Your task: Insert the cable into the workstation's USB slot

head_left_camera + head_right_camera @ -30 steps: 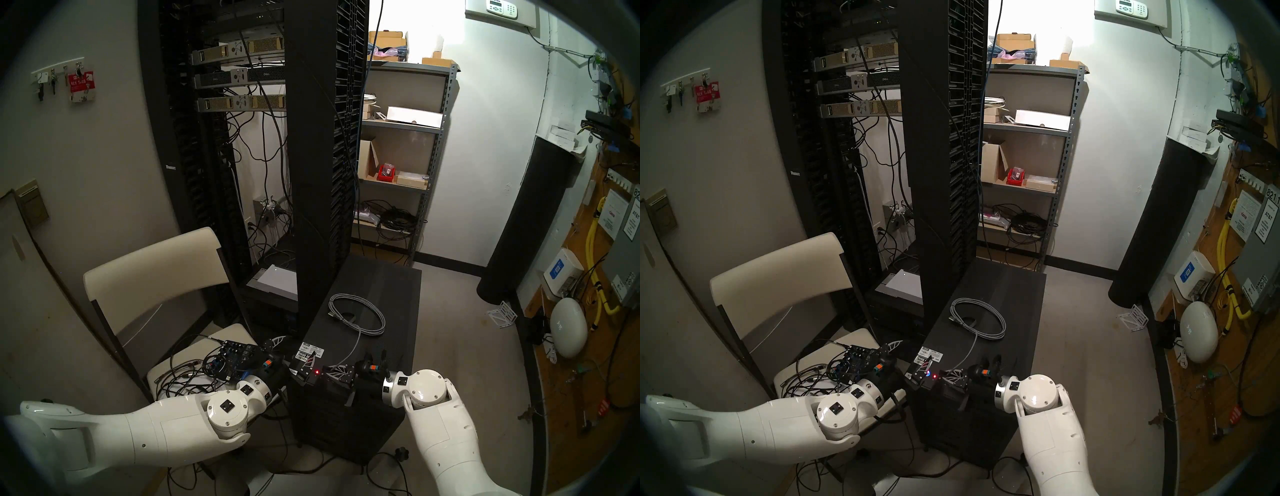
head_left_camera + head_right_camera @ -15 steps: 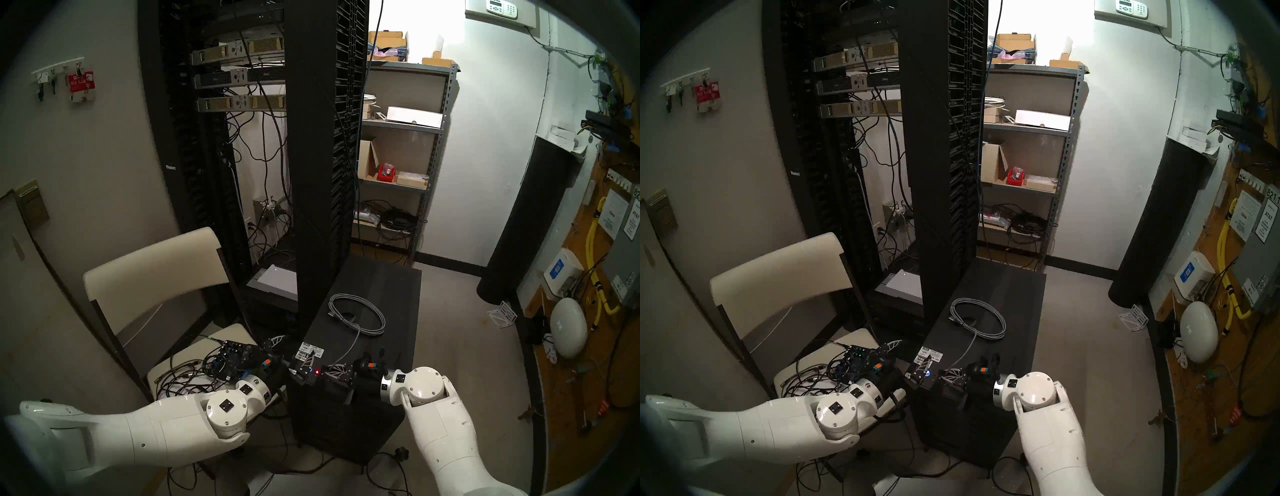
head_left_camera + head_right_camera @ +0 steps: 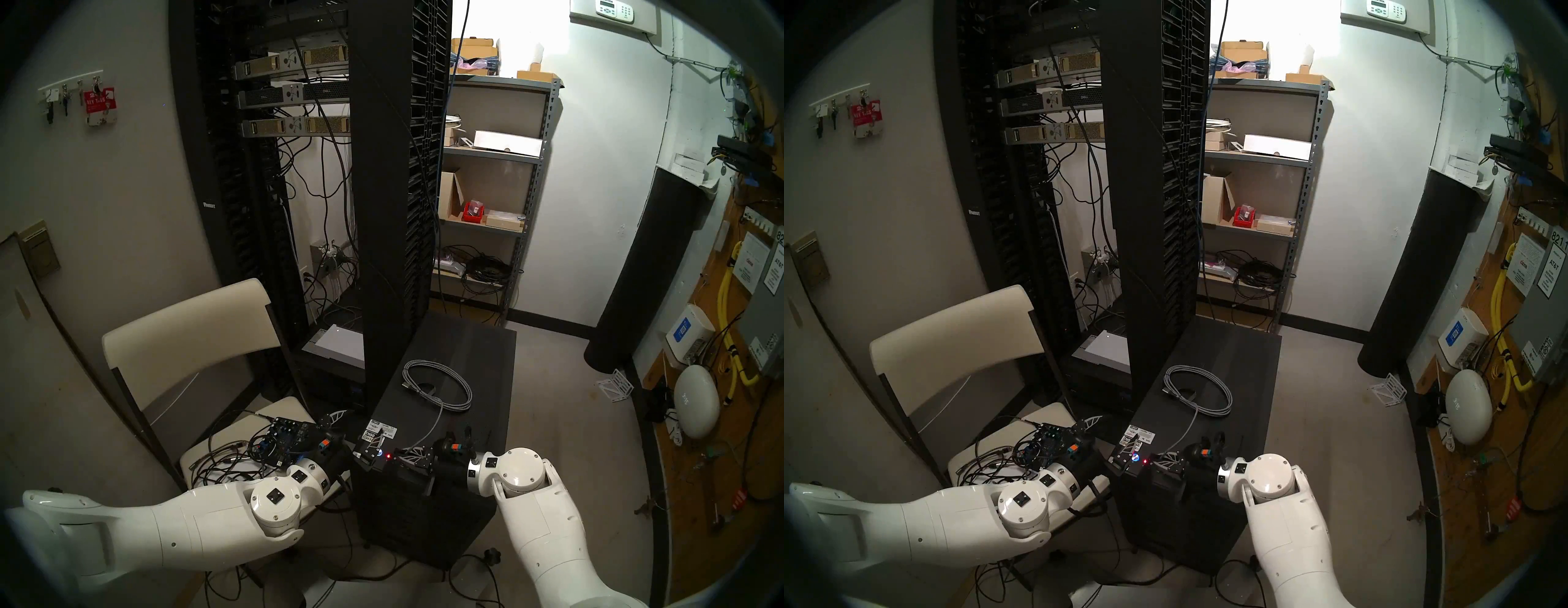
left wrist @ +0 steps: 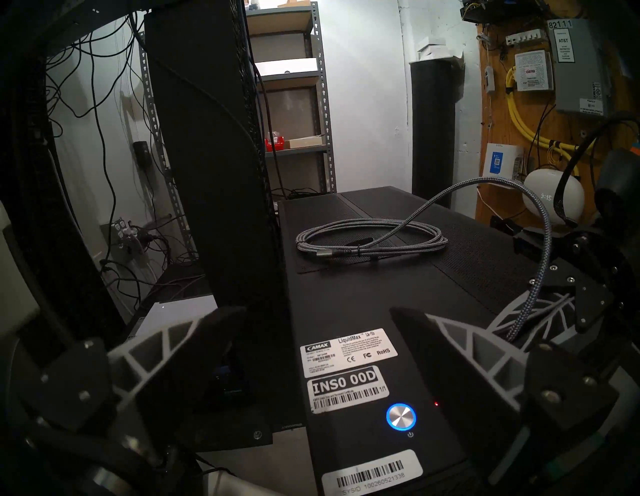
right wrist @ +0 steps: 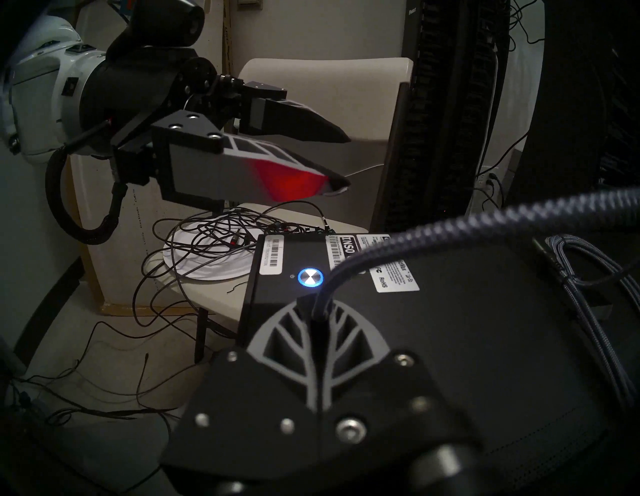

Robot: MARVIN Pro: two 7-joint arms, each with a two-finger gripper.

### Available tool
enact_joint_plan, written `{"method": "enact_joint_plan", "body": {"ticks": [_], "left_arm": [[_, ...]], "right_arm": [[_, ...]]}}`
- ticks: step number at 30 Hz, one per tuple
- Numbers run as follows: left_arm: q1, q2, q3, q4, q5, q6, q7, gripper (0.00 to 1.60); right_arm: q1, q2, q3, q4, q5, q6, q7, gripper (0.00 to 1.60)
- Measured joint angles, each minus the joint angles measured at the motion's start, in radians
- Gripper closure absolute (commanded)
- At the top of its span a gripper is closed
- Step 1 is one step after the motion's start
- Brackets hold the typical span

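Cable (image 3: pixel 439 385) lies coiled on top of the black workstation (image 3: pixel 475 365), one end rising into the right hand (image 5: pixel 317 311), whose fingers are clamped on it near the blue-lit button (image 4: pixel 401 416). Left hand (image 3: pixel 354 435) hovers spread wide at the workstation's front left corner, empty.

— What room is this?
— A dim equipment closet: tall black server rack (image 3: pixel 322 178), grey metal shelving (image 3: pixel 496 187), white walls.
— And nearer?
— A cream folding chair (image 3: pixel 186 335) on a grey floor (image 3: pixel 564 424).
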Motion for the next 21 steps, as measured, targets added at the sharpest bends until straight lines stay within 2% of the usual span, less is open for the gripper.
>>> {"method": "enact_joint_plan", "body": {"ticks": [21], "left_arm": [[-0.003,-0.004,0.0,0.001,-0.001,0.0,0.0,0.0]], "right_arm": [[0.0,0.011,-0.016,-0.006,0.008,0.024,-0.001,1.6]]}}
